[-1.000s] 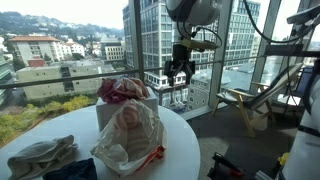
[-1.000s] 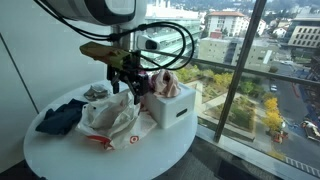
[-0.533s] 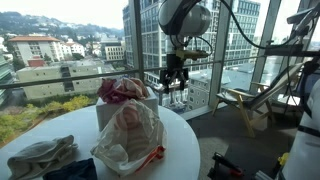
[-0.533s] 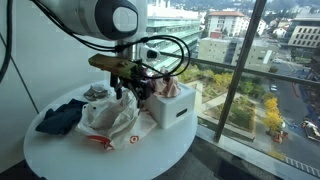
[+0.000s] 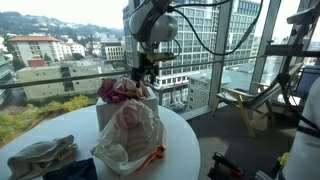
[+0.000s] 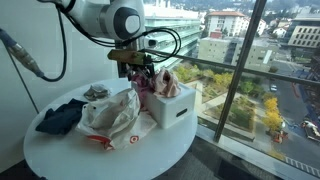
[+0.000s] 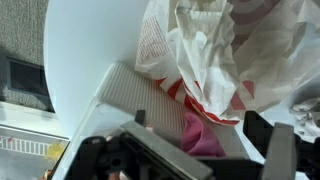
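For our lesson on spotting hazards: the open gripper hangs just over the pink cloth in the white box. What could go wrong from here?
1. The plastic bag sits close against the white box, so the open gripper might snag bag film along with the pink cloth.
2. The box stands near the table edge by the window, so a sideways tug could push it off.

Crinkly glossy plastic bag, soft matt pink cloth

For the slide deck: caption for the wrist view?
Open hand over pink cloth in white bin, plastic bag alongside.
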`<state>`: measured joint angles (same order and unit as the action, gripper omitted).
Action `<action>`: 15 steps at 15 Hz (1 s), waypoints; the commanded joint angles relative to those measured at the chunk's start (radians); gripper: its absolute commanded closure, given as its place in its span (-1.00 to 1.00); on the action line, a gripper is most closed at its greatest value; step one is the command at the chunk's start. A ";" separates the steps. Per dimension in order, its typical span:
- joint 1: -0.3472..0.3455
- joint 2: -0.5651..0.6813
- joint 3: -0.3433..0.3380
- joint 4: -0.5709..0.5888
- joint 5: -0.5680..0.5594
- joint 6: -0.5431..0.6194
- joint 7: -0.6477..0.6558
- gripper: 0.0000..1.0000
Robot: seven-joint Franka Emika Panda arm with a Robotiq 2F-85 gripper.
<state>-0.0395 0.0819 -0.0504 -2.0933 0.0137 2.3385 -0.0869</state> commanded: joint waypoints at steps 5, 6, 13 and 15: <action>0.022 0.291 0.085 0.381 0.047 0.139 -0.072 -1.00; 0.027 0.326 0.093 0.410 0.036 0.191 -0.072 -1.00; 0.057 0.553 0.077 0.602 -0.051 0.370 -0.050 -1.00; 0.053 0.601 0.077 0.642 -0.061 0.377 -0.051 -1.00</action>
<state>0.0066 0.5946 0.0390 -1.5576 -0.0216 2.6905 -0.1391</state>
